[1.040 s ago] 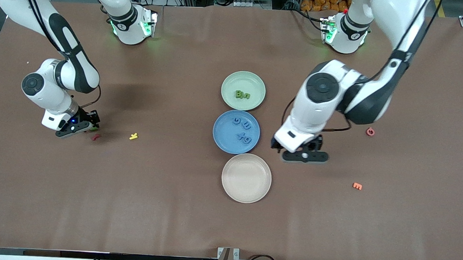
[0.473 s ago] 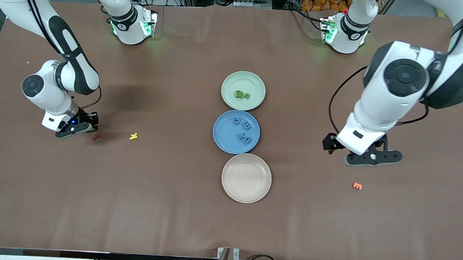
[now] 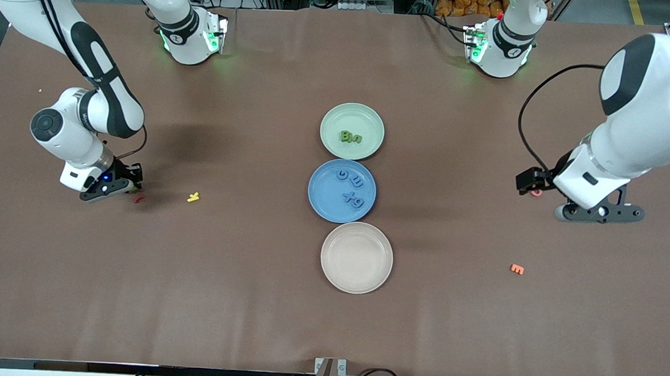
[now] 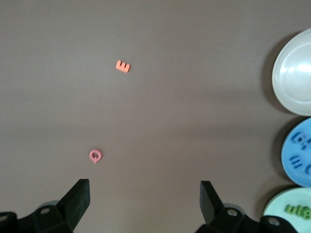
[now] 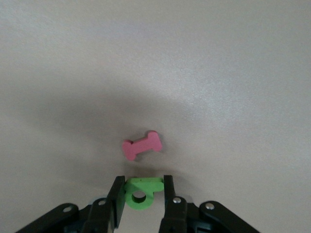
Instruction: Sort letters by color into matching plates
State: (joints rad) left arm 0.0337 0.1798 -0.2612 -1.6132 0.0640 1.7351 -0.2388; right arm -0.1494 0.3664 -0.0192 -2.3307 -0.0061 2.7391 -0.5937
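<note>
Down at the right arm's end of the table, the right gripper (image 5: 141,196) had its fingers (image 5: 116,201) pinched on a bright green letter (image 5: 141,193) with a round hole through it, low over the brown table (image 3: 249,298); a red I-shaped letter (image 5: 141,146) lay flat on the table just beside the gripper, apart from the green piece, and a yellow letter (image 3: 193,197) lay farther along toward the plates. The left gripper (image 4: 144,206) hung with its jaws spread wide and nothing between them, over bare table toward the left arm's end, with a pink-red ring-shaped letter (image 4: 95,156) lying below it and an orange E (image 4: 123,66) nearer the front camera. Three plates sat in a row mid-table, rims nearly touching: the mint green plate (image 3: 373,116) farthest from the front camera, the blue plate (image 3: 323,201) next, the cream plate (image 3: 356,269) nearest. Green letters (image 3: 351,136) lay bunched in the green plate (count unclear, they overlapped). Blue letters (image 3: 351,189) lay spread in the blue plate, four by the look of it. The cream plate held nothing.
</note>
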